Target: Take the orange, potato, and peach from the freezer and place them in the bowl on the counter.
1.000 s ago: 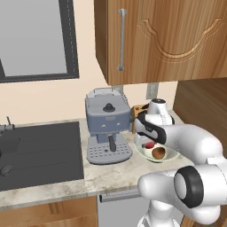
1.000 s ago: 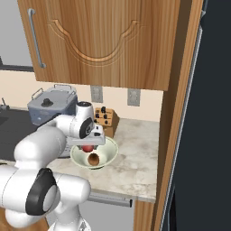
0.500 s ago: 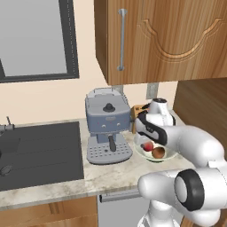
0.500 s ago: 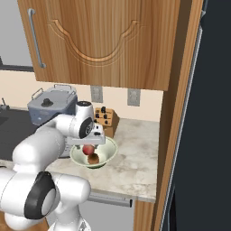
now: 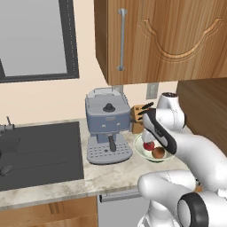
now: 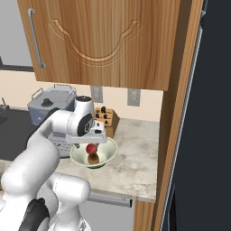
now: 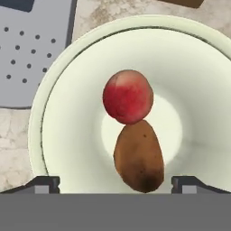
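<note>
The pale green-white bowl (image 7: 63, 113) (image 6: 106, 156) (image 5: 139, 150) stands on the counter beside the coffee machine. In it lies the brown potato (image 7: 138, 155) (image 6: 93, 158) (image 5: 158, 153). The red-pink peach (image 7: 128, 96) (image 6: 90, 148) (image 5: 148, 145) sits free against the potato's far end. My gripper (image 7: 115, 182) (image 6: 92, 141) (image 5: 149, 139) hangs open straight above the bowl, its fingertips (image 7: 45, 182) spread wide and holding nothing. The orange is out of view. The freezer's dark side (image 6: 214, 135) rises at the right.
A grey coffee machine (image 5: 107, 126) stands left of the bowl and a wooden knife block (image 5: 138, 116) behind it. A dark sunken sink (image 5: 40, 150) lies further left. Wooden wall cupboards (image 6: 103, 40) hang above, and a wooden panel (image 6: 180, 113) borders the counter on the right.
The peach has come out of the gripper and now sits lower in the bowl against the potato. The fingers have spread open; the arm has stayed over the bowl.
</note>
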{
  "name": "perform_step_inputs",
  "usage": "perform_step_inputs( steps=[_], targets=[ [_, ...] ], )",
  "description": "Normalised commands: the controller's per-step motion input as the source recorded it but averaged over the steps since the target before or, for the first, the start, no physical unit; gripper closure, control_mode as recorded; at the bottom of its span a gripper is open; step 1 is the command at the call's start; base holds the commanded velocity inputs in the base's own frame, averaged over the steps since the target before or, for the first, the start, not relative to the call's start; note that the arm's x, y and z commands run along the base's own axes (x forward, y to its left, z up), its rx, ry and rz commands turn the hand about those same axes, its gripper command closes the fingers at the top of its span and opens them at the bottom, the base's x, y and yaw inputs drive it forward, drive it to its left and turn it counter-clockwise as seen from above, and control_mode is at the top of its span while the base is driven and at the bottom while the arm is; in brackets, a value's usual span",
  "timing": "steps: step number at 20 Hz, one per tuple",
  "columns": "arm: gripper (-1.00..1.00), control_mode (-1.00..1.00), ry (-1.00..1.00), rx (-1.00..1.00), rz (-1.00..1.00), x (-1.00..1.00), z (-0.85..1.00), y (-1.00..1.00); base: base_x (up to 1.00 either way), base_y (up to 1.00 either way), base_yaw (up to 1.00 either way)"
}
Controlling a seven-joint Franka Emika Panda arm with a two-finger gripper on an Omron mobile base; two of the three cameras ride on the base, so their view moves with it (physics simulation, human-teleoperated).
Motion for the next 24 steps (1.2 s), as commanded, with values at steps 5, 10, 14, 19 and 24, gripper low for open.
perform_step_inputs(
  steps=[5, 10, 14, 19, 24],
  targets=[
    [-1.00, -1.00, 0.00, 0.00, -0.06, -0.79, 0.40, -0.23, 0.00, 0.00, 0.00],
    [-1.00, -1.00, 0.00, 0.00, -0.07, -0.68, 0.38, -0.09, 0.00, 0.00, 0.00],
    [-1.00, -1.00, 0.00, 0.00, -0.07, -0.52, 0.50, 0.00, 0.00, 0.00, 0.00],
    [-1.00, -1.00, 0.00, 0.00, -0.10, -0.26, 0.58, 0.03, 0.00, 0.00, 0.00],
    [-1.00, -1.00, 0.00, 0.00, -0.09, -0.21, 0.57, 0.10, 0.00, 0.00, 0.00]
  ],
)
